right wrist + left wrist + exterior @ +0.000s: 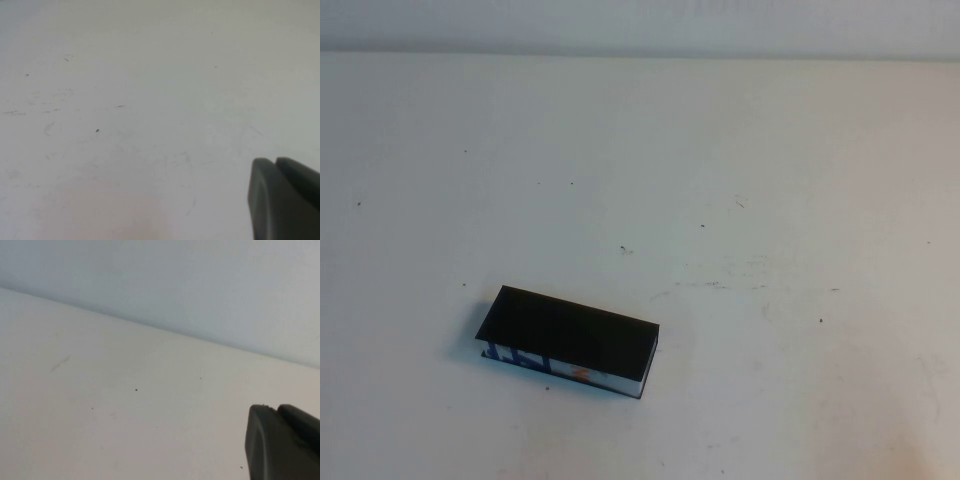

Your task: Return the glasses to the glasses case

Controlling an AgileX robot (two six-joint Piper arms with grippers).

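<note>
Glasses case [570, 342] lies lid-closed on the table [770, 180], glasses unseen, presumably inside; left gripper [282, 442] and right gripper [285, 197] sit clear of the case, fingers shut on nothing.

- The glasses case [570, 342] is set on the table [770, 180], left of centre and toward the near edge, with its lid shut.
- Its long side is turned slightly askew, the left end lying farther back than the right.
- The left gripper [282, 442] is held above bare table well short of the back wall [200, 280].
- The right gripper [285, 200] is held above bare table.
</note>
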